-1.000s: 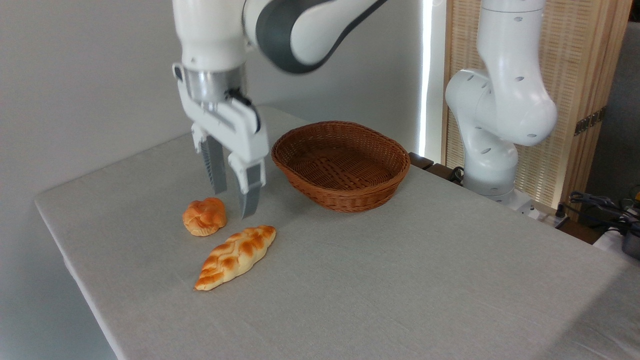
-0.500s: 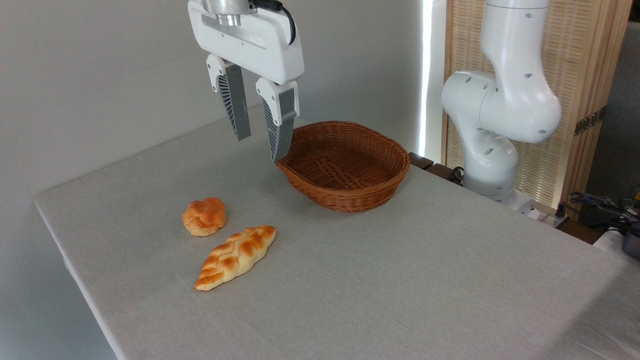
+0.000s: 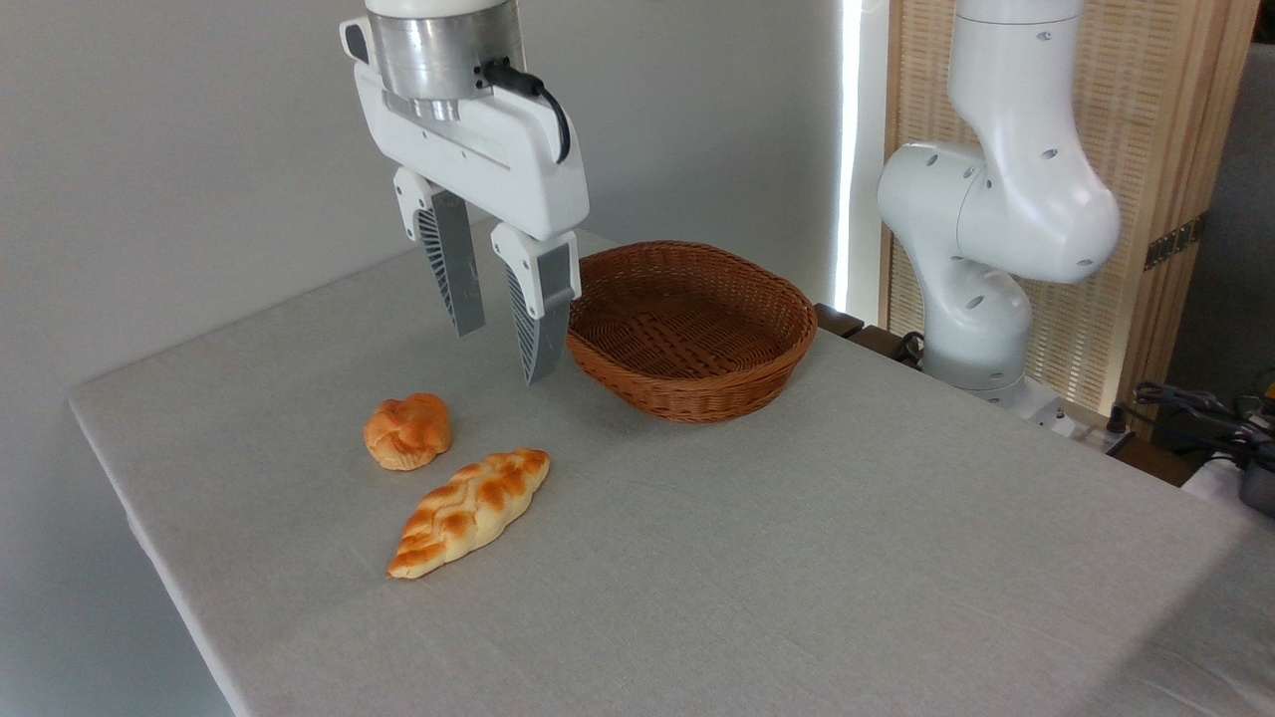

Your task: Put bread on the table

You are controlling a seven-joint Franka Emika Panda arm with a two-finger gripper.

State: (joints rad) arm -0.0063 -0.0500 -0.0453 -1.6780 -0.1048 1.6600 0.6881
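The bread (image 3: 468,512), a long braided golden loaf with orange-brown patches, lies flat on the light grey table (image 3: 797,558) toward the front left. My gripper (image 3: 501,354) hangs in the air above and behind the loaf, just left of the basket. Its two ribbed fingers point down, spread apart, with nothing between them.
A small round orange bun (image 3: 406,430) sits on the cloth just behind the loaf's left end. A brown wicker basket (image 3: 692,327), holding nothing, stands behind and to the right. The arm's white base (image 3: 981,269) rises at the table's far right edge.
A second ago the gripper was low beside the bun. It rose high and moved right toward the basket, then came partway down and slightly left. The bread and bun have not moved.
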